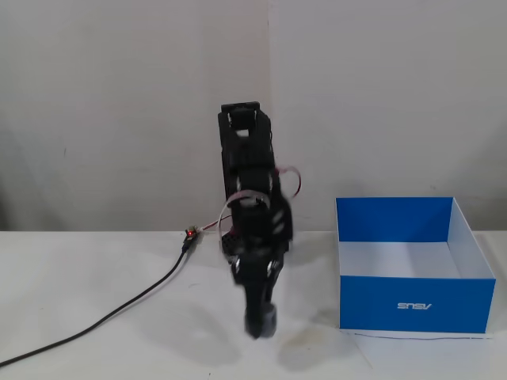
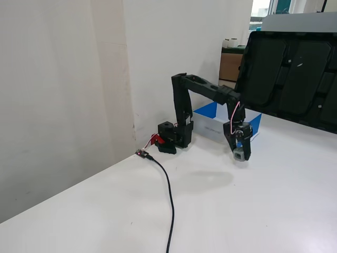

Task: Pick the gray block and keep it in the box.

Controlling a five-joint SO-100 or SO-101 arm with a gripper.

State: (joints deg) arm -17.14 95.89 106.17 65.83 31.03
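The arm's gripper points down, left of the box in a fixed view, and is shut on the gray block, a small dark-gray cube. It holds the block a little above the white table, with a shadow beneath. The other fixed view also shows the gripper with the gray block at its tip. The box is blue with a white inside and white lettering on its front wall; it stands open to the right of the gripper. In the other fixed view the box stands behind the arm.
A black cable runs from a small board with a red light across the table's left side, and shows in the other fixed view too. A large black panel stands beyond the box. A wall lies behind the arm's base.
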